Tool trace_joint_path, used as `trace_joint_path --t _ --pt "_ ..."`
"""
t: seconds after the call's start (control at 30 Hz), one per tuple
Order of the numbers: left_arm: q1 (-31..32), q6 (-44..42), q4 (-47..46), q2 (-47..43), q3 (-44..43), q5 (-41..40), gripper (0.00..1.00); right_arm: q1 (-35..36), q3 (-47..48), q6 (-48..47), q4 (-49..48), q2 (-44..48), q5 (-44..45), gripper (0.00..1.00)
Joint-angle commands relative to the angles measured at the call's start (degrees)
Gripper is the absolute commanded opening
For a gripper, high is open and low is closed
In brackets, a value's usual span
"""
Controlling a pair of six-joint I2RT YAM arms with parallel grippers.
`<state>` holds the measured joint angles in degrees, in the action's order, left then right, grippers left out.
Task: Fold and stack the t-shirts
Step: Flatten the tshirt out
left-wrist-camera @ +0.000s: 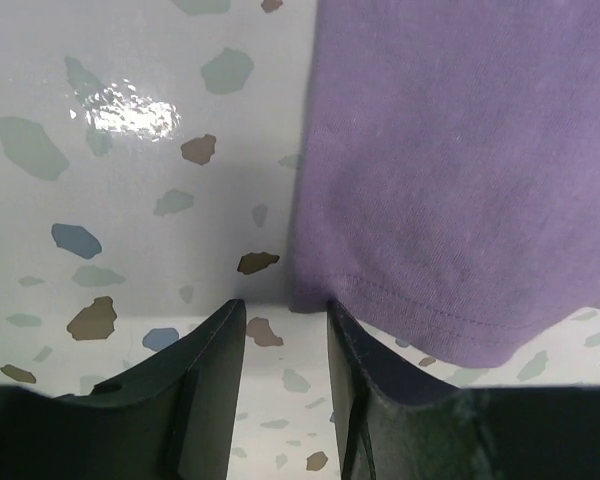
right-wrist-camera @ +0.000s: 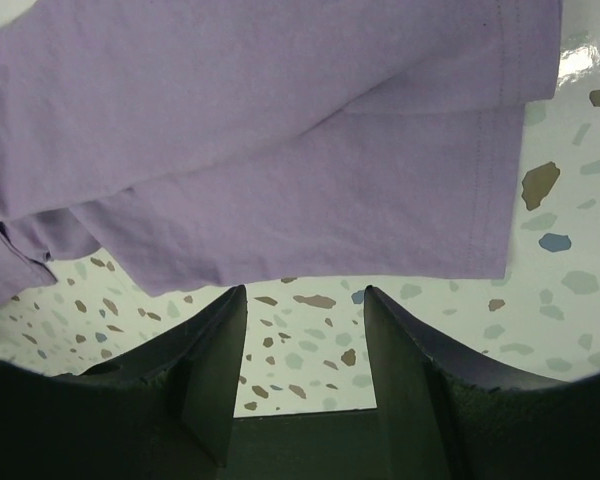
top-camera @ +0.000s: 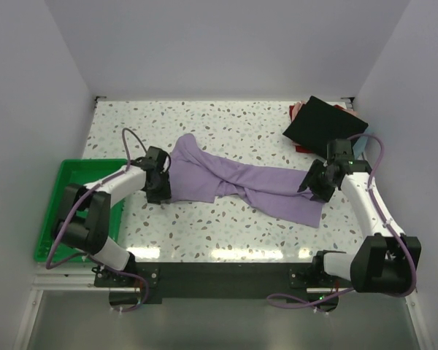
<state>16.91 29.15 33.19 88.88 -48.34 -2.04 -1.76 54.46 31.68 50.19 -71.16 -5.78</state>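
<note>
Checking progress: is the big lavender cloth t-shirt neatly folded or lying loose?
Loose: the large lavender cloth t-shirt lies stretched and twisted across the speckled table.

Soft cloth on polished stone

The lavender t-shirt (left-wrist-camera: 450,170) is a fine, matt knit with a stitched hem. The terrazzo table top (left-wrist-camera: 130,200) under it is smooth and glossy and catches the lamp glare. The green tray (top-camera: 47,233) looks like hard plastic. My left gripper (left-wrist-camera: 285,320) has matt black fingers (left-wrist-camera: 205,370).

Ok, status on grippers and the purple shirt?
Left gripper open at hem corner, empty. Right gripper open, short of other end. Purple t-shirt bunched, unfolded. Folded black shirt far right, clear of both.
</note>
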Motion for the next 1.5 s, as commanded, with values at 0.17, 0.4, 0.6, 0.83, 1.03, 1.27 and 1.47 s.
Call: trace_joint_path --t 0.17,0.4,0.6,0.83,1.03,1.27,1.47 --pt "1.29 -0.40 -4.10 3.66 -2.11 -3.41 0.34 0.44 -0.32 0.93 -0.10 2.34 -1.07 0.54" --pt "2.08 -0.32 -6.73 4.90 -0.36 -0.34 0.27 0.53 0.56 1.01 0.17 1.81 -1.16 0.54" --pt "2.17 -0.32 -7.61 6.92 -0.09 1.78 0.18 0.70 1.00 1.10 0.17 1.55 -1.16 0.55" --pt "2.08 0.03 -7.27 6.92 -0.70 4.06 0.00 1.06 0.21 1.28 -0.10 1.98 -0.99 0.55" --pt "-4.31 1.87 -5.77 5.35 -9.30 14.48 0.00 1.06 -2.68 1.01 -0.62 1.72 -0.63 0.55" --pt "-22.69 11.80 -11.64 -7.48 -13.80 21.20 0.00 1.06 -4.80 1.54 -1.06 2.69 -0.64 0.55" --pt "-29.56 12.60 -10.25 -9.78 -12.75 24.63 0.00 1.06 -5.59 2.42 -1.50 2.34 1.99 0.55"
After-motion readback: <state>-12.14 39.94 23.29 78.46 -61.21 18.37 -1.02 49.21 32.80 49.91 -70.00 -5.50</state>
